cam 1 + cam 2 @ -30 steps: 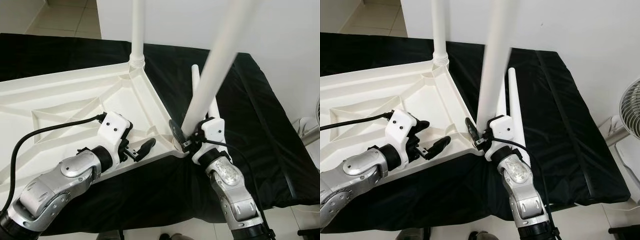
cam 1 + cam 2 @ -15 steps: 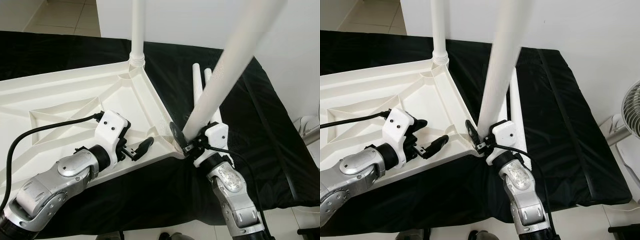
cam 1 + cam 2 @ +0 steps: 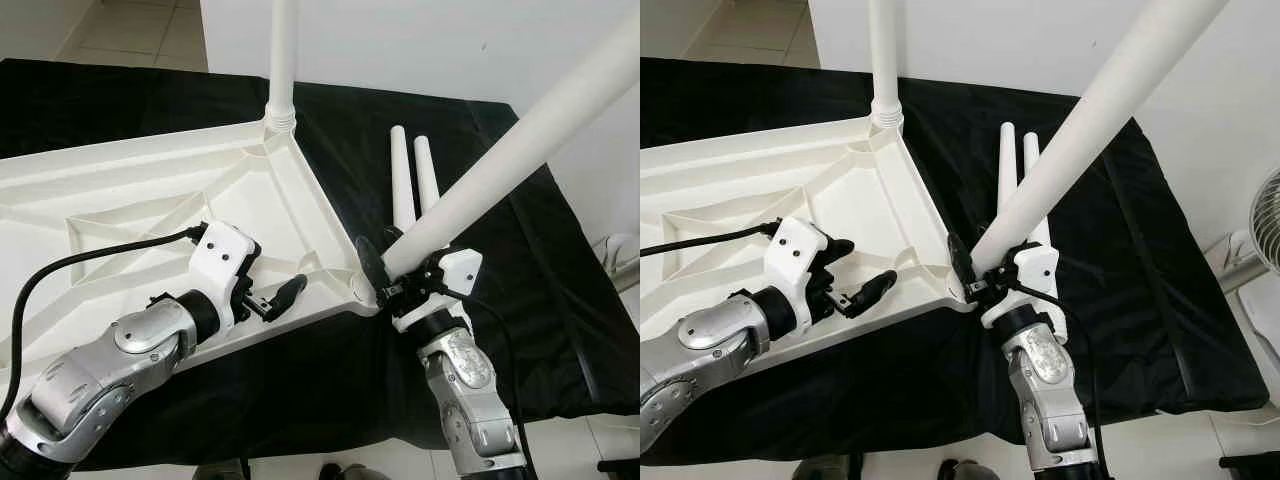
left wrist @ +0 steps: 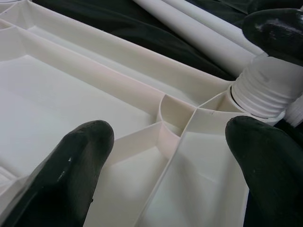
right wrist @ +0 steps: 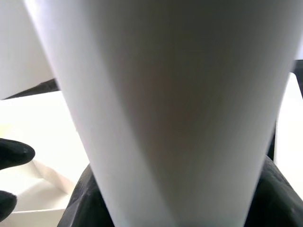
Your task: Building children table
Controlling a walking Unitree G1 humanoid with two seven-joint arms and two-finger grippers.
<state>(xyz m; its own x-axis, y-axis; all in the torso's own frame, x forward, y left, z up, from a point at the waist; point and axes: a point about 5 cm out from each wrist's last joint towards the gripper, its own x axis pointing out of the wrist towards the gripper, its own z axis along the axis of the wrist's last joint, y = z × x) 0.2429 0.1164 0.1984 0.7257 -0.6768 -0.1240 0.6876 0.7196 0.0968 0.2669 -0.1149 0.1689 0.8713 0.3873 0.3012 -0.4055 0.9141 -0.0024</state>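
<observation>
The right end effector (image 3: 388, 283) was shut tight on a white leg (image 3: 510, 157) — it leaned away, its bottom end at the near corner of the upside-down tabletop (image 3: 130, 195). The left end effector (image 3: 268, 286) sat open over the tabletop's near edge. Two loose legs (image 3: 413, 180) lay on the black desk (image 3: 560, 290). Farther back — one leg (image 3: 283, 60) stood straight up.

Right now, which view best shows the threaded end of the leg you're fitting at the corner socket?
The left wrist view: the threaded end sits at the tabletop's corner socket, ridges sharp. The eye views show the leg leaning right in the right gripper, its end hidden. The right wrist view shows blurred shaft.
</observation>
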